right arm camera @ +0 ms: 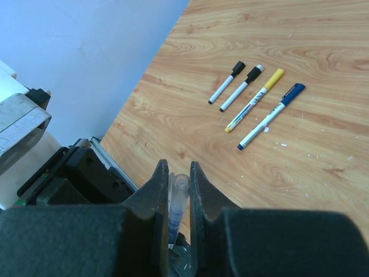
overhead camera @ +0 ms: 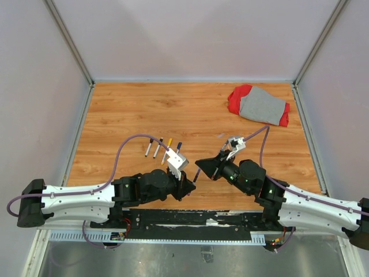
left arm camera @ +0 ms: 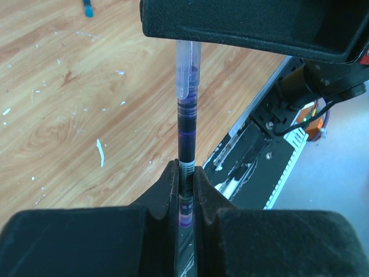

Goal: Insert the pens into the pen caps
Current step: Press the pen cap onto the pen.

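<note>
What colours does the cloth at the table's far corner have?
The cloth is grey and red, clearest in the top view.

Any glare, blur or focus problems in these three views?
Top external: even light, no glare on the wooden table, all sharp. Left wrist: held pen crisp, near jaws soft. Right wrist: four pens sharp, clear cap between the jaws slightly blurred.
</note>
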